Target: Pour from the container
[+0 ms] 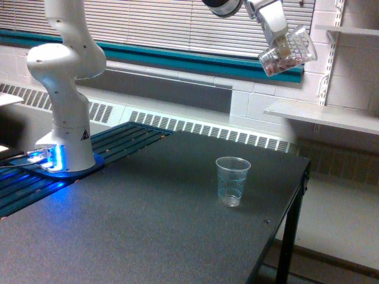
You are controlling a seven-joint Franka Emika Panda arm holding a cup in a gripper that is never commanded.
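High at the upper right of the exterior view, my gripper [285,42] is shut on the container [288,54], a clear, wide plastic cup. The container is tilted onto its side, with reddish-brown and pale pieces gathered at its lower left end. Far below it, a taller tapered clear ribbed cup [232,180] stands upright on the dark table [148,225], slightly to the left of the container. I see nothing falling between them.
The arm's white base [64,118] stands at the table's left on a blue-lit mount. White shelves [331,115] hang on the wall at the right, close to the held container. The table's right edge [299,195] drops off near the ribbed cup.
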